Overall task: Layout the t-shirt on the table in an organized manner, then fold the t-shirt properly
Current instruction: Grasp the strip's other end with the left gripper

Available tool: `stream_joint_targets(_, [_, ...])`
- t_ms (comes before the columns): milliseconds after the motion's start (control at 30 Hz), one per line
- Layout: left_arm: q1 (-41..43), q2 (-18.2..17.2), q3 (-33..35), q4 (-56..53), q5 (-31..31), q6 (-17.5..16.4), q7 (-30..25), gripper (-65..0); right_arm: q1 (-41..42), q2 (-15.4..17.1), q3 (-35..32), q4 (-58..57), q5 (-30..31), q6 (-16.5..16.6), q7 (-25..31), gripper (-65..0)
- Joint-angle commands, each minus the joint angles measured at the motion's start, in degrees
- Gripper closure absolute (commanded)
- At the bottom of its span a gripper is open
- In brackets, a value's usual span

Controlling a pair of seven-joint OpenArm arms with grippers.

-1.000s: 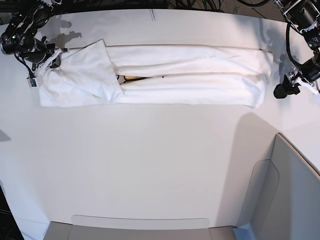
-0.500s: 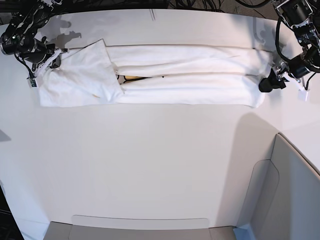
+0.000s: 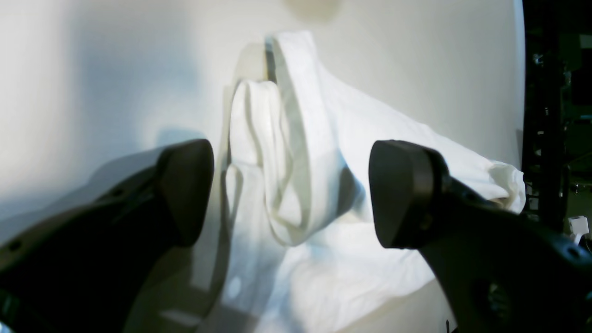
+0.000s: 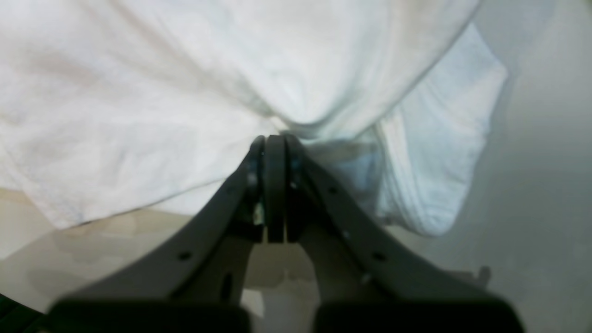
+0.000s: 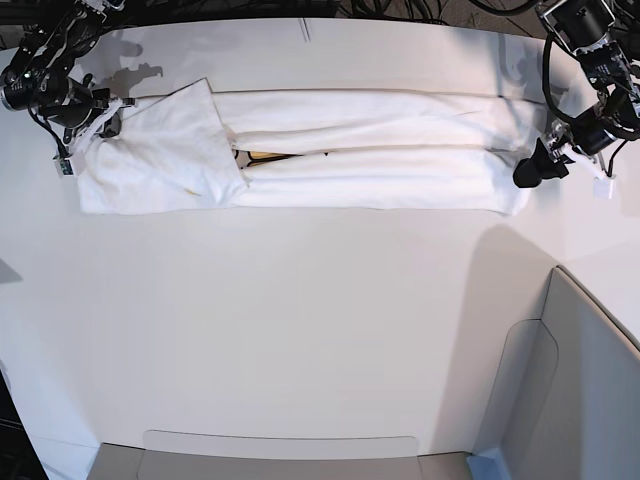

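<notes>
Base view: long folded t-shirt (image 5: 370,150) across white table (image 5: 300,320).

This looks like a robotics lab or test bench, not a home. A large, smooth white surface (image 5: 300,330) with a curved edge fills the base view, bare except for one white cloth t-shirt (image 5: 300,150) laid out in a long strip. Two black robot arms hang over the far corners, trailing bundles of black cables (image 5: 400,8) along the dark back edge. A grey padded panel (image 5: 580,400) stands at the near right corner. In the left wrist view, dark equipment racks (image 3: 555,115) show beyond the surface's edge.
</notes>
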Motion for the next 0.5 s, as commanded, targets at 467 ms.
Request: stream_joint_targets(467, [-0.1,-0.7,-0.1,0.7,0.5,0.3,0.7,-52.2,-0.2,0.9,0.1,0.8,0.5,0.2,0.4,0.0])
